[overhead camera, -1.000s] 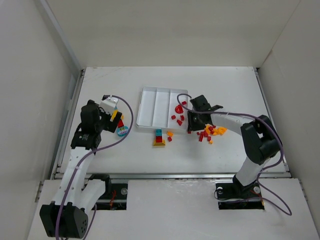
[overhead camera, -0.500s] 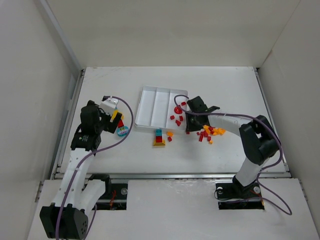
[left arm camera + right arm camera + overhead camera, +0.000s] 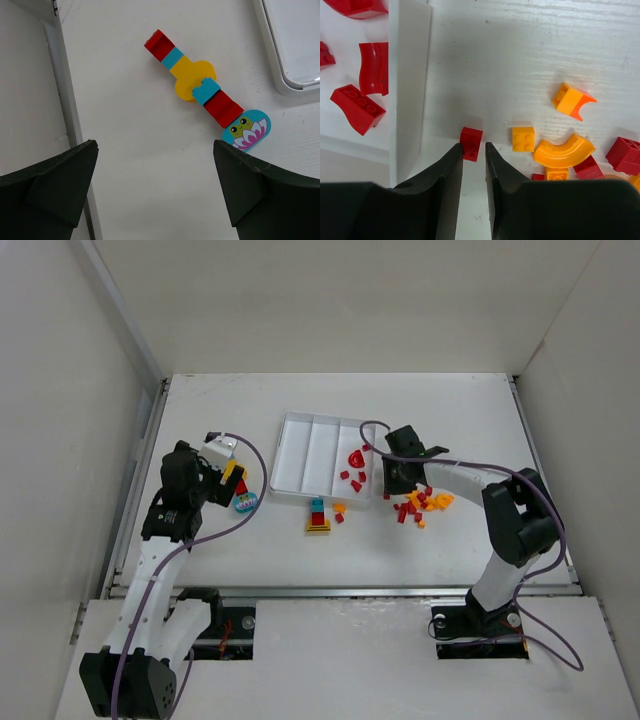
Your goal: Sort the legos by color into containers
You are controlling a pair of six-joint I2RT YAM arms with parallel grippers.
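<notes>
The white tray (image 3: 285, 455) has three long compartments; several red legos (image 3: 355, 468) lie in its right one. Loose red and orange legos (image 3: 420, 505) lie on the table right of the tray. My right gripper (image 3: 393, 483) is just outside the tray's right wall (image 3: 410, 90). Its jaws (image 3: 474, 150) are nearly closed around a small red brick (image 3: 471, 142). My left gripper (image 3: 155, 190) is wide open and empty above the table, near a red, teal and yellow clump (image 3: 195, 82) left of the tray.
A small red, teal and yellow stack (image 3: 319, 518) stands in front of the tray. Orange pieces (image 3: 563, 152) lie right of my right fingers. The tray's corner (image 3: 280, 75) shows in the left wrist view. White walls enclose the table.
My right gripper has shifted a little to the right and back along the tray's right wall. The left arm has not moved.
</notes>
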